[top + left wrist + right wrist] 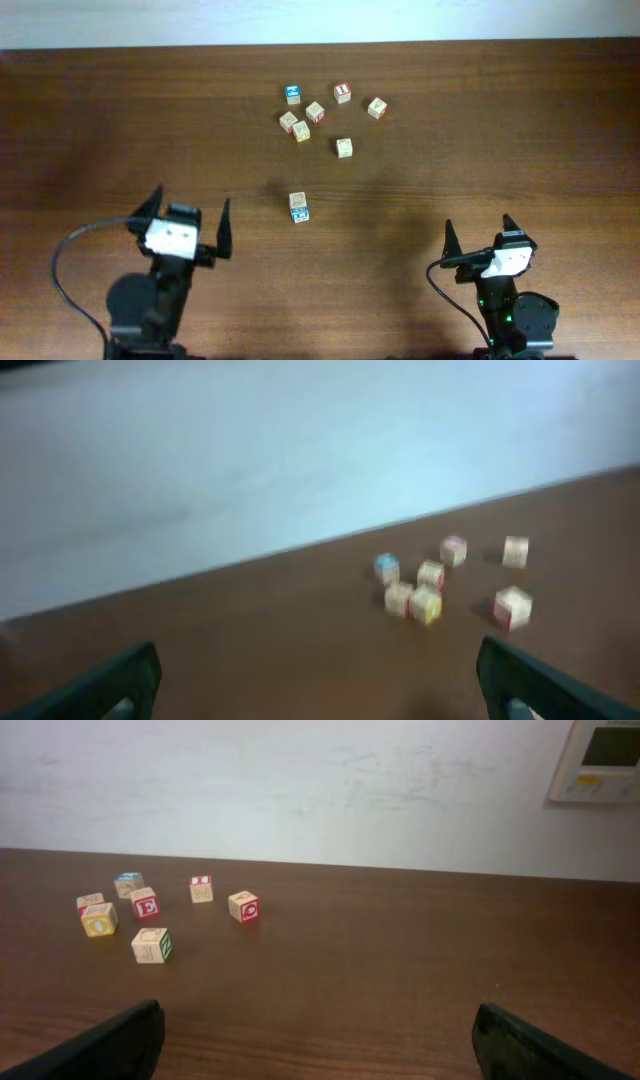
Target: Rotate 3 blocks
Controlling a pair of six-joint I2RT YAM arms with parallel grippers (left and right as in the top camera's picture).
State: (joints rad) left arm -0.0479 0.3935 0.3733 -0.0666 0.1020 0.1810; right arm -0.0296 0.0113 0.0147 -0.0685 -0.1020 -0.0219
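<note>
Far across the table a blue-faced cube (292, 95) sits at the left end of a cluster, also seen as a blue-topped cube (128, 884) and a blurred blue cube (386, 567). A tan cube with an orange mark (376, 108) lies at the cluster's right end (244, 907). A tan cube with teal trim (299, 207) stands alone mid-table, nearer to me, outside both wrist views. My left gripper (192, 203) (320, 672) is open and empty at the near left. My right gripper (478, 226) (318, 1042) is open and empty at the near right.
Other cubes share the cluster: a red-faced one (342, 93), a tan one with a red mark (315, 112), two tan ones close together (295, 126), and a lone tan one (344, 147). The table's far edge (320, 45) meets a pale wall.
</note>
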